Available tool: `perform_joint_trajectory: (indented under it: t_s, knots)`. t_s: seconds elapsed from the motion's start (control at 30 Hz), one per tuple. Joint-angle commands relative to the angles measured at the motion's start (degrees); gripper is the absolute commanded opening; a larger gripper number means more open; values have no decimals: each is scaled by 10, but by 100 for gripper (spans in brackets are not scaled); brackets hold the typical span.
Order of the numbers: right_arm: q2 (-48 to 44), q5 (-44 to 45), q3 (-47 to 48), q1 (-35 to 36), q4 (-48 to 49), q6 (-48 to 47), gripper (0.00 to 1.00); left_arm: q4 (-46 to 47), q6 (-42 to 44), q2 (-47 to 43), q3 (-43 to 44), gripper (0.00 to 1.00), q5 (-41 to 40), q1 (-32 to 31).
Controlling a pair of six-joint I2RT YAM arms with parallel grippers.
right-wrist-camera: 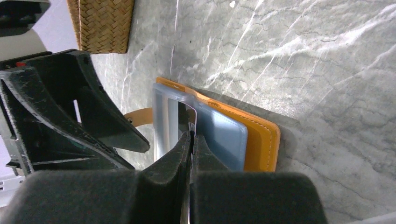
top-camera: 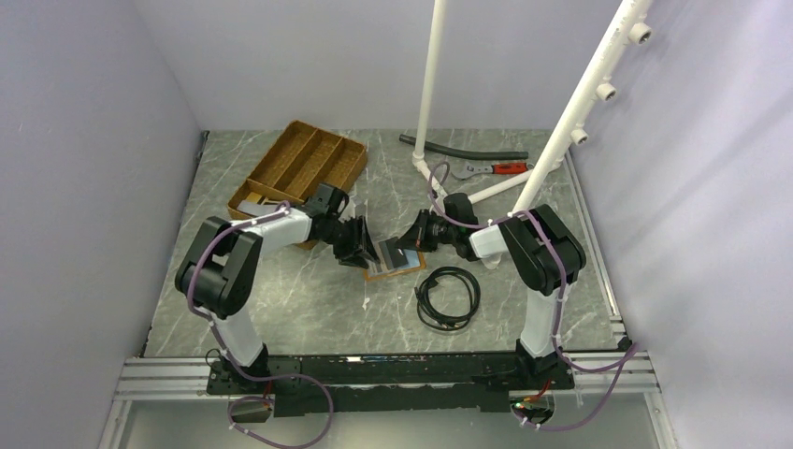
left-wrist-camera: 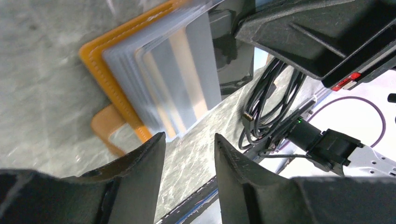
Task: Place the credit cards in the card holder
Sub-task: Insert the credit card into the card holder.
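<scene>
The orange card holder (top-camera: 397, 268) lies open on the table between both arms, its pale blue-grey pockets (left-wrist-camera: 159, 79) facing up. My right gripper (right-wrist-camera: 192, 136) is shut on the card holder's (right-wrist-camera: 264, 140) thin inner flap, held edge-on. In the left wrist view the glossy dark panel is the card holder's inner flap. My left gripper (left-wrist-camera: 189, 140) is open and empty, just beside the card holder's near edge. In the top view the left gripper (top-camera: 363, 248) and right gripper (top-camera: 418, 236) face each other.
A brown compartment tray (top-camera: 299, 164) stands at the back left, with a pale card (top-camera: 249, 202) at its near end. A coiled black cable (top-camera: 449, 297) lies right of the card holder. White pipes (top-camera: 570, 103), a black hose (top-camera: 458, 150) and a red-handled adjustable wrench are at the back right.
</scene>
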Motion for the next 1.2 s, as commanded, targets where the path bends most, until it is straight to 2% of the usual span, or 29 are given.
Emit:
perform_joint_trajectory:
  t_s: [0.0,0.1,0.3,0.37,0.63,0.8,1.07,1.17]
  knots:
    - [-2,48,-9,5,3,-18,0,-29,-4,-56,-14,47,-60,1]
    - [-2,53,-14,6,6,-15,0,-48,-4,-59,-18,30,-104,1]
    - [1,74,-25,17,19,4,0,-29,-9,14,-16,12,-112,-5]
    - [0,83,-29,24,21,8,0,-19,-13,26,-18,8,-124,-8]
    - [-22,140,-42,75,40,50,0,0,-26,48,-6,6,-125,-26]
    - [-25,112,-36,87,33,28,4,-11,-18,45,-1,6,-134,-27]
    - [-67,55,-5,44,-120,-125,24,-56,15,54,24,5,-151,-27]
    - [-74,15,0,35,-125,-150,32,-69,27,61,35,5,-155,-27]
